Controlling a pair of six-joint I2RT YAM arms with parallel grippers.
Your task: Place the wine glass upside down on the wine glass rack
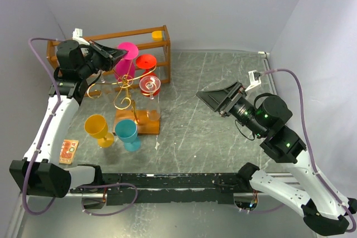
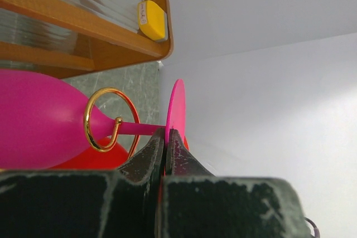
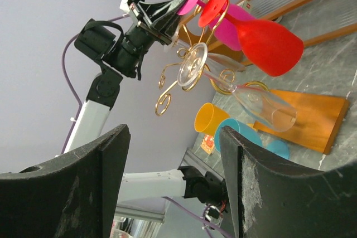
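at the back left of the surface (image 1: pixel 223 71), the left pincer (image 1: pixel 114 54) grips the pink wine glass (image 1: pixel 125 66) by its foot, stem cradled in a scroll of the wine glass rack (image 1: pixel 124 90) so the bowl hangs; the right pincer (image 1: pixel 215 97) gapes empty.

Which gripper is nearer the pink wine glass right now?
Left. The left gripper is shut on the pink wine glass at its foot, by the wine glass rack. The right gripper hangs open off to the right, apart from it.
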